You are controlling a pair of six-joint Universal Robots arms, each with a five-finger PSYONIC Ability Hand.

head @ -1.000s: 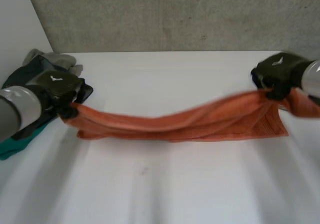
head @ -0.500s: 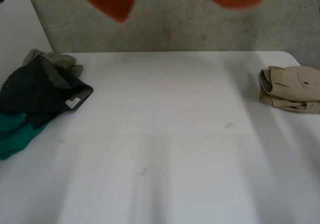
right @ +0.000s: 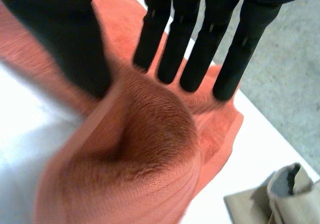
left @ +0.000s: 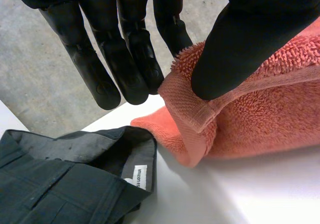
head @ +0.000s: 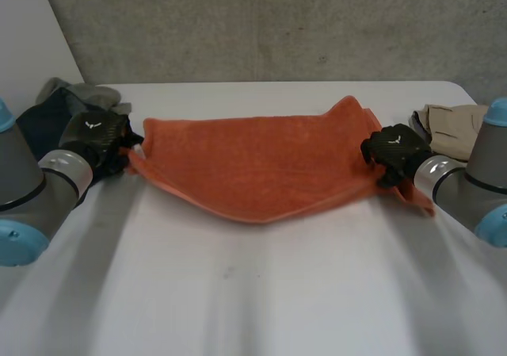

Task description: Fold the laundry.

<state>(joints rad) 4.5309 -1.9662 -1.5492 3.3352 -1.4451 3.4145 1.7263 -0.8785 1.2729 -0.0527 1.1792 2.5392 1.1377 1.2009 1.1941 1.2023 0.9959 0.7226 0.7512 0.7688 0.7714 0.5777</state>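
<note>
The orange towel (head: pixel 253 170) lies spread flat on the white table (head: pixel 261 292), with the left robot hand (head: pixel 93 134) pinching its left corner between thumb and straight fingers and the right robot hand (head: pixel 394 151) likewise pinching its bunched right end.

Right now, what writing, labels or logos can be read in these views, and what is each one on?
"amazon es...", on the white tag of the dark garment; the rest is too small to read.
A white emblem, no letters, on the back of the left hand and the right hand.
No writing on the orange towel or the tan clothes.
</note>
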